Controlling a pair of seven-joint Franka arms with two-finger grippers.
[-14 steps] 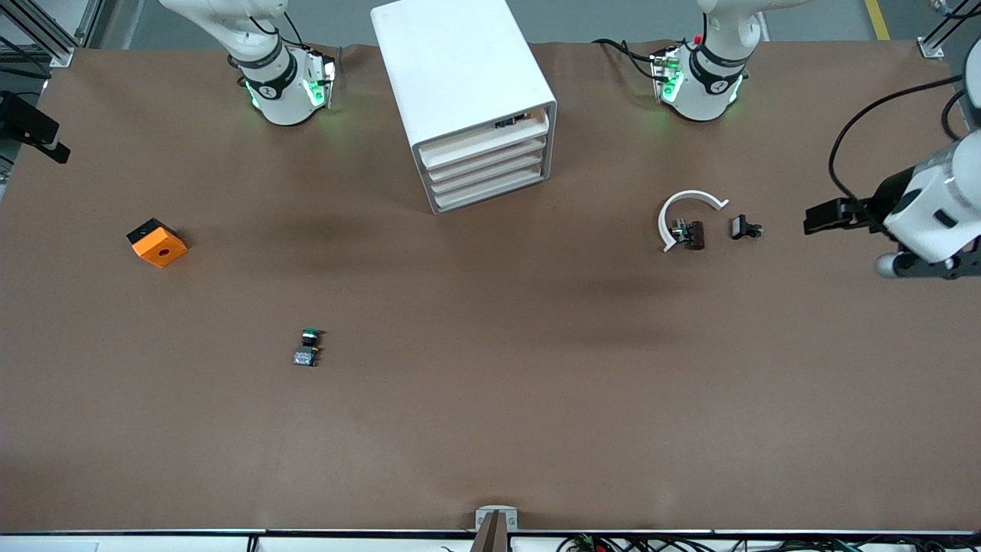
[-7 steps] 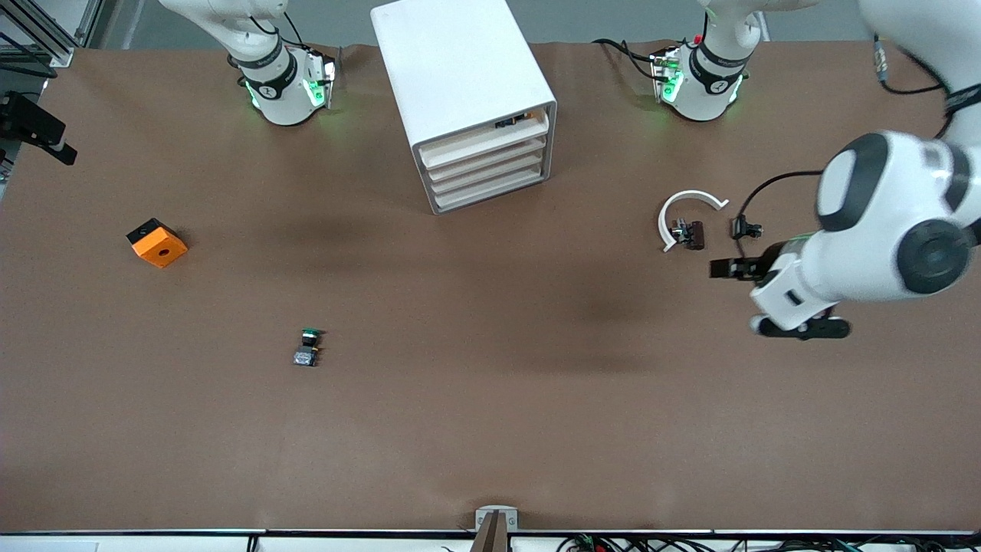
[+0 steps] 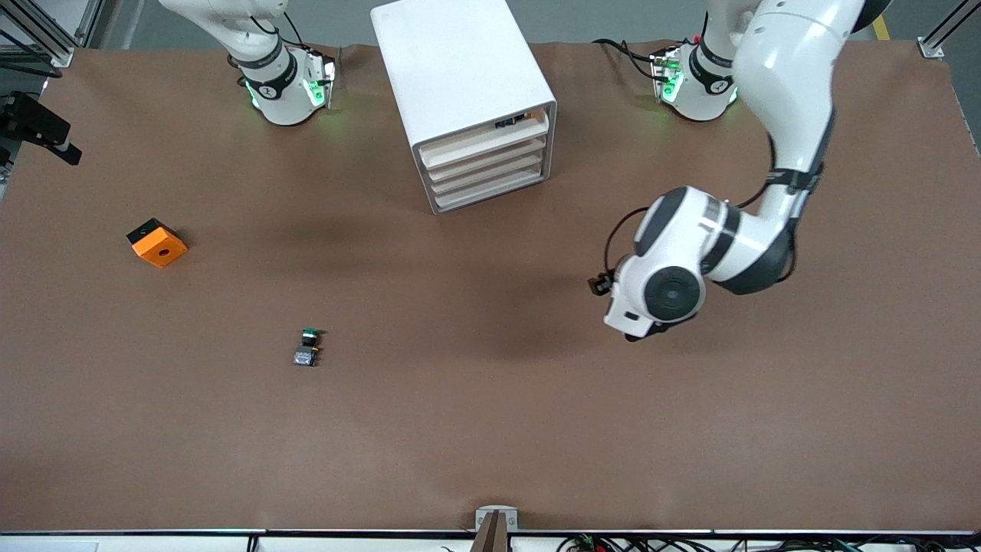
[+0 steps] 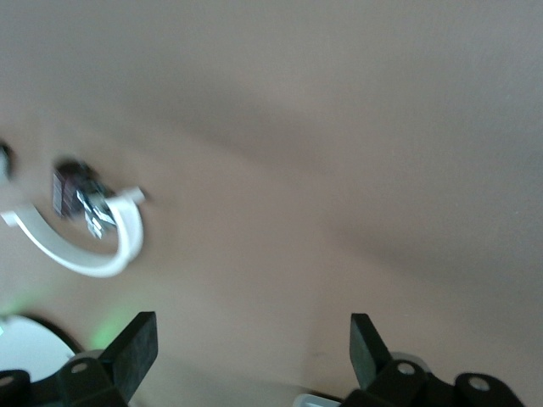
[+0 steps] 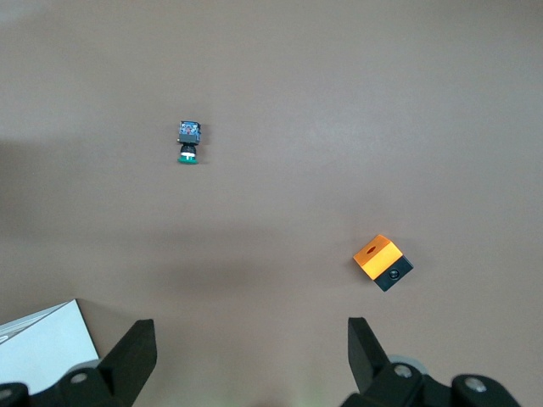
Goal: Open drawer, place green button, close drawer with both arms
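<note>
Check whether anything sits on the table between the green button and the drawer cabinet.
Nothing visible does: only bare table lies between the button and the drawer cabinet. The orange block sits off toward the right arm's end.

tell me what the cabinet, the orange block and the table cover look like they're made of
Cabinet: likely plastic; smooth, matte white shell with rounded edges, its drawers alike.
Orange block: probably plastic, possibly printed; flat, even orange body with a black end.
Table cover: looks like brown paper or thin mat; dull, with faint creases.

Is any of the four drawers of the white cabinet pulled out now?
No, in the front view all four drawers sit flush in the face of the cabinet, none sticking out.
</note>
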